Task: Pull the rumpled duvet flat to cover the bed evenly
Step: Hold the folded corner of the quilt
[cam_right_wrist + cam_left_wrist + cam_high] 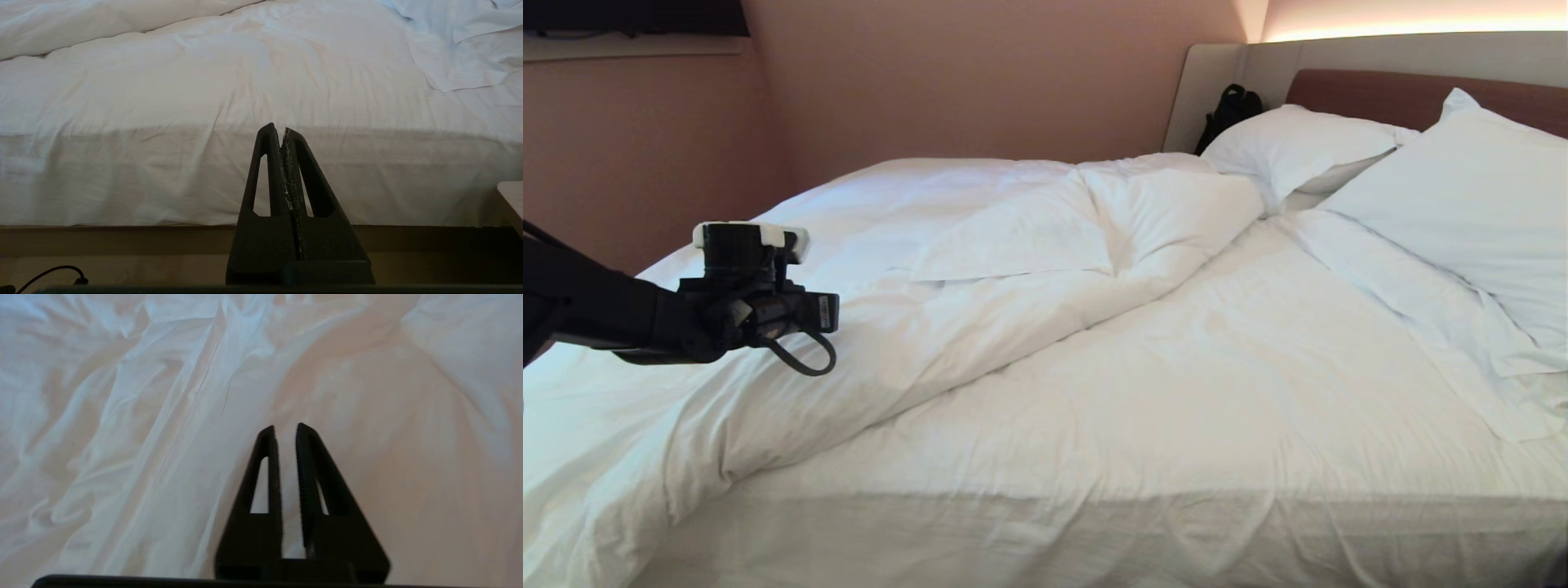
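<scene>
Bed [1176, 523] under bunched duvet [980, 269]

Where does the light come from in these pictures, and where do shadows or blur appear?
Head view: a warm strip glows above the headboard; the duvet folds cast soft shadows. Left wrist view: the duvet looks pinkish on one side, bluish on the other, and the left gripper is slightly blurred. Right wrist view: the bed side lies in shade below a lit top.
</scene>
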Controlling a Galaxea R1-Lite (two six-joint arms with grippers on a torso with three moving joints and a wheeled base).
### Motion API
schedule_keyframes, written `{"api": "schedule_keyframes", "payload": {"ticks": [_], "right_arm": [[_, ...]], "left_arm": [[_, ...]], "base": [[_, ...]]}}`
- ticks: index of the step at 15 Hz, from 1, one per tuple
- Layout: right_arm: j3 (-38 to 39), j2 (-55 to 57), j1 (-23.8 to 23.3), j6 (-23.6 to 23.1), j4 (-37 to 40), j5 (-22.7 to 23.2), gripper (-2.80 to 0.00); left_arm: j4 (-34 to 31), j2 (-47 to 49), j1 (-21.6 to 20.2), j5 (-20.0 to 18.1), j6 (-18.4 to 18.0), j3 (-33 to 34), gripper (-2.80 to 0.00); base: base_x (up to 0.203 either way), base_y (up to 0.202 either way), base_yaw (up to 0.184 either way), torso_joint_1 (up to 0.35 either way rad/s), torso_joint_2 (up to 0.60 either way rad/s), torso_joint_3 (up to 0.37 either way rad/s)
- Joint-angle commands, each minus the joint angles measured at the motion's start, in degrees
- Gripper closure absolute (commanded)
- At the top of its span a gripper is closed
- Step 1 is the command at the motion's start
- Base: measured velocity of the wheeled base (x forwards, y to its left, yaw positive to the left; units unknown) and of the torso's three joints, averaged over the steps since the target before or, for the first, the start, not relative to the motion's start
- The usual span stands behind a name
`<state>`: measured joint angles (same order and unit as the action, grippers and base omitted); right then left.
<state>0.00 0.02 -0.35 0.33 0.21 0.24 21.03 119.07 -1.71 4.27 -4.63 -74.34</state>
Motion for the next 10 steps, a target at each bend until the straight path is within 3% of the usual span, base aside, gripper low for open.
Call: {"api": "schedule_keyframes", "payload": {"ticks": [1, 7, 10], "right_arm": [[0.0, 0.0, 0.0, 0.0, 0.0, 0.0, 0.0], [0.0, 0.1, 0.0, 0.0, 0.0, 0.0, 0.0], [0.0, 0.0, 0.0, 0.0, 0.0, 0.0, 0.0]], "left_arm": [[0.2, 0.6, -0.1, 0.4, 0.1, -0.1, -2.8], [0.2, 1.9, -0.6, 0.4, 0.9, -2.0, -2.8], [0.2, 5.0, -3.0, 0.2, 3.4, -4.9, -2.8]], "base": [[0.0, 0.0, 0.0, 0.0, 0.0, 0.0], [0.0, 0.0, 0.0, 0.0, 0.0, 0.0], [0.0, 0.0, 0.0, 0.0, 0.0, 0.0]]}}
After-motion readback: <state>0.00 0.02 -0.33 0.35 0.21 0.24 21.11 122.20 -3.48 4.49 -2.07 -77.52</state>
